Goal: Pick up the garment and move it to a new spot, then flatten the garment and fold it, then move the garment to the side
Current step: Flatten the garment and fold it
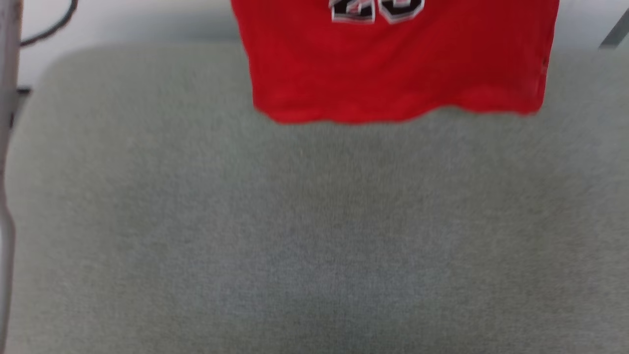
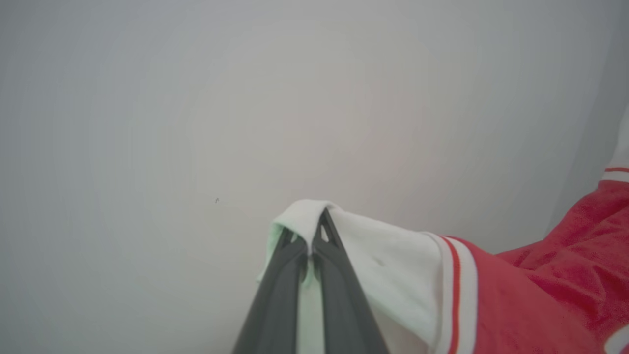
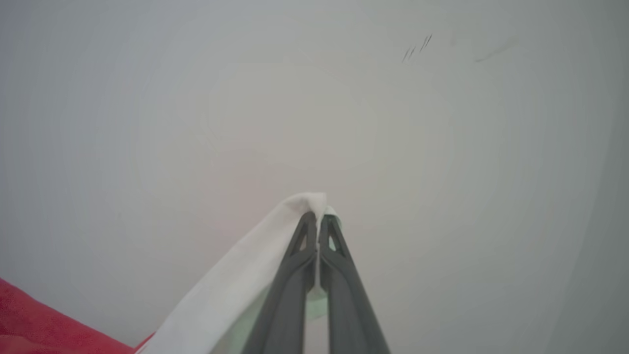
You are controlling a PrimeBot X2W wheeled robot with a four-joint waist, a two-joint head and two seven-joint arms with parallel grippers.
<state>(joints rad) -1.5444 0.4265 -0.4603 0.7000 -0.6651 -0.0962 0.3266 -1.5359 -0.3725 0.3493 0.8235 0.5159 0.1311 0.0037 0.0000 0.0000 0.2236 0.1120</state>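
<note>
Left pincer [image 2: 307,231]: clenched on a white sleeve end of the shirt [image 2: 540,295], with striped trim between the white and the red body. Right pincer [image 3: 318,219]: clenched on the other white sleeve end. The shirt hangs spread flat, its hem above the grey-green bench [image 1: 314,236]. A dark cable [image 1: 49,29] lies well to the shirt's left.

Prob. lab rm; grey felt table [image 1: 147,221]; plain wall [image 1: 147,19]
</note>
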